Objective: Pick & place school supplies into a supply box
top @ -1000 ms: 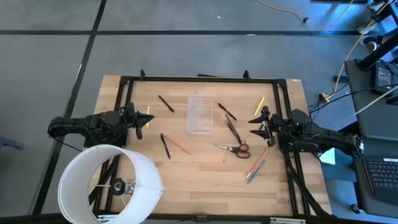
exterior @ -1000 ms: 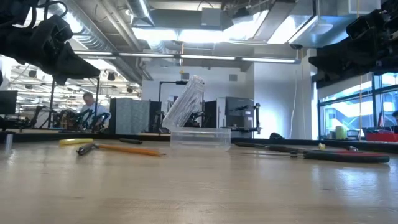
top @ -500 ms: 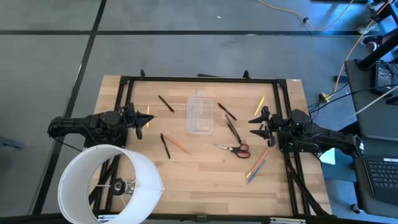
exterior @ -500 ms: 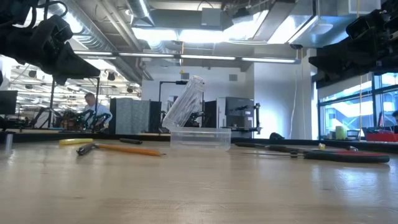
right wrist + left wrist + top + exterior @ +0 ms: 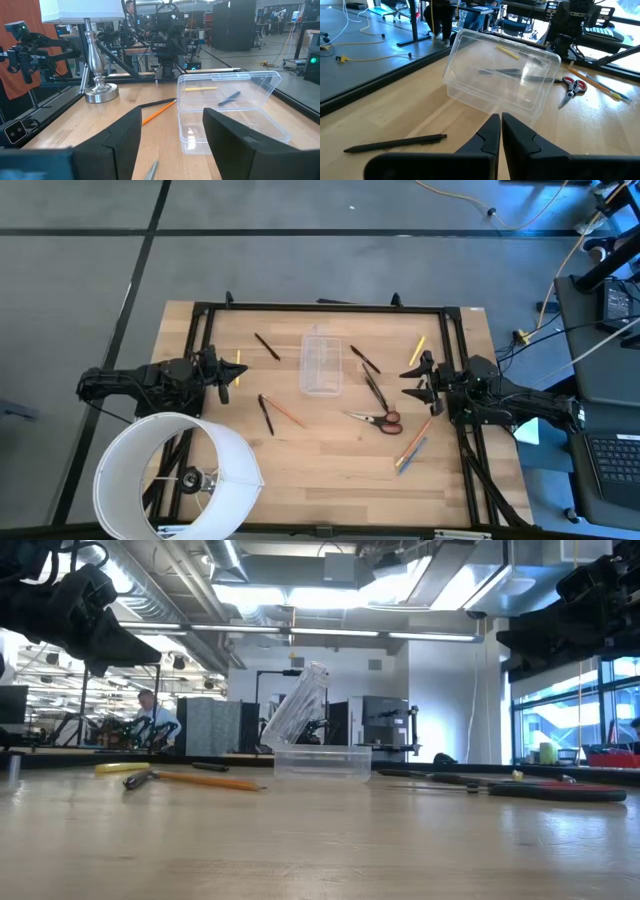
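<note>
Clear supply box, unlabelled

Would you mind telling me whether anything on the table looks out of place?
A table lamp with a large white shade stands at the table's corner by the left arm, unrelated to the scattered pens and scissors. The clear supply box sits open and empty.

The white lampshade hides the tabletop corner beneath it. In the right wrist view the scissors are cut off by the frame edge, only one blade tip showing. In the low view both arms are cropped at the frame's top.
</note>
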Tool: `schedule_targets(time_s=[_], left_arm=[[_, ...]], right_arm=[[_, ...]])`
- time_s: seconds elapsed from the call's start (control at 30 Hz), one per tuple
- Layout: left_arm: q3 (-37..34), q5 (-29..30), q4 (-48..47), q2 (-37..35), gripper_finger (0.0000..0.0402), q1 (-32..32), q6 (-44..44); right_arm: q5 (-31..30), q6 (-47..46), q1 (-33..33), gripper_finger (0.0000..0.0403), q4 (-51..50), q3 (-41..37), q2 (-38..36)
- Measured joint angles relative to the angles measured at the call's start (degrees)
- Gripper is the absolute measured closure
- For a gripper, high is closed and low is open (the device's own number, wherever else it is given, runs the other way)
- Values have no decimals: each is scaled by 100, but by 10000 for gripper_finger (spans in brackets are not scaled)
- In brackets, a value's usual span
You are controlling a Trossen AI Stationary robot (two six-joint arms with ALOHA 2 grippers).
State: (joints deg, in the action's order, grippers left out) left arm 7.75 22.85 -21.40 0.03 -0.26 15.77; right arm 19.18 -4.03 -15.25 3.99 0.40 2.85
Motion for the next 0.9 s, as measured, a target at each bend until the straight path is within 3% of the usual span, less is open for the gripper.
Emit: schedule_targets(time_s=[0.9], left_arm=[[0, 0, 1, 0, 390, 0, 2]], right_arm=[[-2, 0, -1, 187, 2, 0, 1]])
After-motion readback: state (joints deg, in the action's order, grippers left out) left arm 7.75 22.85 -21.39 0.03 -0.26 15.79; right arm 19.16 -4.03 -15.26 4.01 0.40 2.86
